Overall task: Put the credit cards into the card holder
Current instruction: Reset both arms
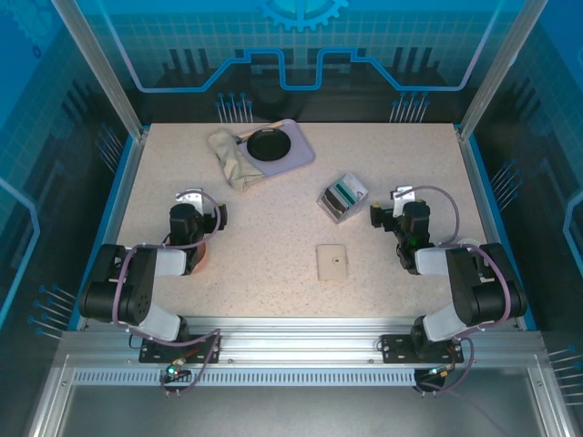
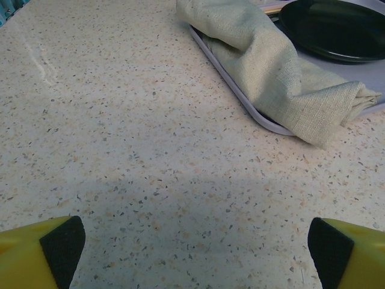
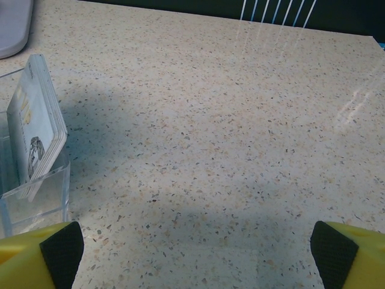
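credit cards [image 1: 343,194]: upright, row diagonal
card holder [image 1: 332,262]: flat, long axis up-down
left gripper [image 2: 194,253]: jaws spread, empty
right gripper [image 3: 195,253]: jaws spread, empty

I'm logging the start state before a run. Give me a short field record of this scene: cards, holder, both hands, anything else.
cards: upright in a clear box, right of centre
holder: closed, lying flat, nearer the arms than the box, apart from it
left hand: open, empty
right hand: open, empty, box at its left
other: tray with black plate and cloth, far side
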Robot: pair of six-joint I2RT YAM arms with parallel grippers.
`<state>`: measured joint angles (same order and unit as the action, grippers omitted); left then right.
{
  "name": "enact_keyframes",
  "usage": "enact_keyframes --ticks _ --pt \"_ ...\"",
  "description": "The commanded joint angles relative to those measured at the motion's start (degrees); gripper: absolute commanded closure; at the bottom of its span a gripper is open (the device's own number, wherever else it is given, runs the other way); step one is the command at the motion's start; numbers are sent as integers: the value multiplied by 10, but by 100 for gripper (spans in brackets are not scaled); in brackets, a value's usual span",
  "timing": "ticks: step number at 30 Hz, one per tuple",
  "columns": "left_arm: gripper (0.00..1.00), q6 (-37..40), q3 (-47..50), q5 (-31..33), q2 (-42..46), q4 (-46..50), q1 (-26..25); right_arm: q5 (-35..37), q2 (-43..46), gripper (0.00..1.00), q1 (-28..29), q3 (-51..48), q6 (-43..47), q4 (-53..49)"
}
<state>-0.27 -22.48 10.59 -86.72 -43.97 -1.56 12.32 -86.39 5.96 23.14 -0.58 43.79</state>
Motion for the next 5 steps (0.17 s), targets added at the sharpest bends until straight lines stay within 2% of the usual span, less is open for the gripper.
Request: enact_keyframes --ticks 1,5 --pt "1 -9 -9 -14 -2 -20 2 -8 2 0 -8 5 -2 17" --pt "1 -6 -11 -20 -1 -16 2 -8 2 0 -9 4 -1 17"
